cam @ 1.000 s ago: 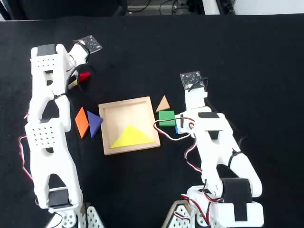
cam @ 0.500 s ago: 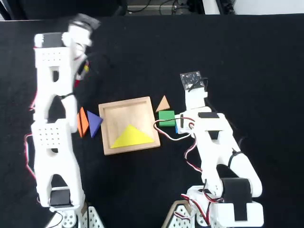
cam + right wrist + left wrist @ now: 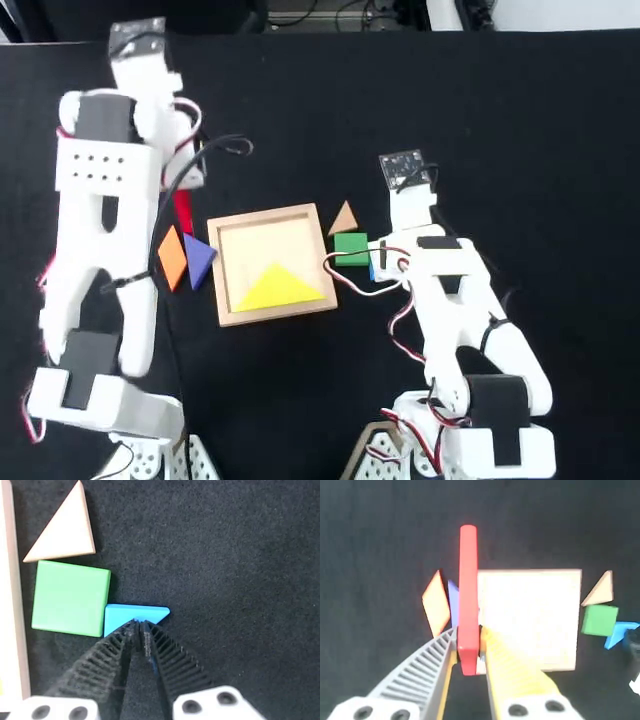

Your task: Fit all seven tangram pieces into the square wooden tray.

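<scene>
Tray [image 3: 262, 213] sits between the arms and holds only the yellow triangle [image 3: 277, 288], flat in the half nearer the arm bases. One of seven in, six left.

Left gripper [image 3: 468, 637] is clamped on the red piece [image 3: 468, 580], held on edge at the tray's left rim, not yet over the opening. Orange piece [image 3: 172, 257] and purple triangle [image 3: 199, 260] lie side by side, touching, just left of the tray. Tan triangle [image 3: 343, 218] and green square [image 3: 350, 248] lie just right of it, green close against the rim.

Right gripper [image 3: 138, 626] has its jaws together, tips over the blue triangle [image 3: 135, 616], which touches the green square. It is probably not gripping it, contact unclear.

Hidden:
- most of blue sits under that gripper in the high view
- red shows edge-on, so its outline is unreadable
- yellow is covered by a finger in the left wrist view
</scene>
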You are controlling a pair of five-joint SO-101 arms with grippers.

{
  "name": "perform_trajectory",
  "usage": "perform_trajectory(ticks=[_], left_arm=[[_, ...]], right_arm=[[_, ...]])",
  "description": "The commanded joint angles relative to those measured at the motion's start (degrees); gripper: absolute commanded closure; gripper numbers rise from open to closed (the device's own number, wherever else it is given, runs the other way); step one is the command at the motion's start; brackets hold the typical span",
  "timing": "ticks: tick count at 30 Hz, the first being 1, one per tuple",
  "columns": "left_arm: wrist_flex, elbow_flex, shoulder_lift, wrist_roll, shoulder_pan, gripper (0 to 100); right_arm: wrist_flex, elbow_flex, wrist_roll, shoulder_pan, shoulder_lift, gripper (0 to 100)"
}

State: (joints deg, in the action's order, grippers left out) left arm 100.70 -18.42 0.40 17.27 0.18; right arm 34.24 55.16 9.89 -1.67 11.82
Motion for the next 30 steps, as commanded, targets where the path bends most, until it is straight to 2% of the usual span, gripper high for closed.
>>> perform_trajectory(ticks=[1, 8, 13, 30], left_arm=[[-4.7, 10.8, -2.7, 7.6, 0.4, 97], [-26.5, 34.7, -5.7, 10.6, 5.7, 97], [-41.1, 45.1, -8.6, 10.8, 7.2, 97], [-45.5, 53.0, -8.7, 9.0, 9.3, 97]], right_arm=[[0.4, -3.4, 0.5, -1.1, -0.8, 98.6], [0.4, -3.4, 0.5, -1.1, -0.8, 98.6], [0.2, -3.4, 0.5, -1.1, -0.8, 98.6], [0.1, -3.4, 0.5, -1.2, -0.8, 98.6]])
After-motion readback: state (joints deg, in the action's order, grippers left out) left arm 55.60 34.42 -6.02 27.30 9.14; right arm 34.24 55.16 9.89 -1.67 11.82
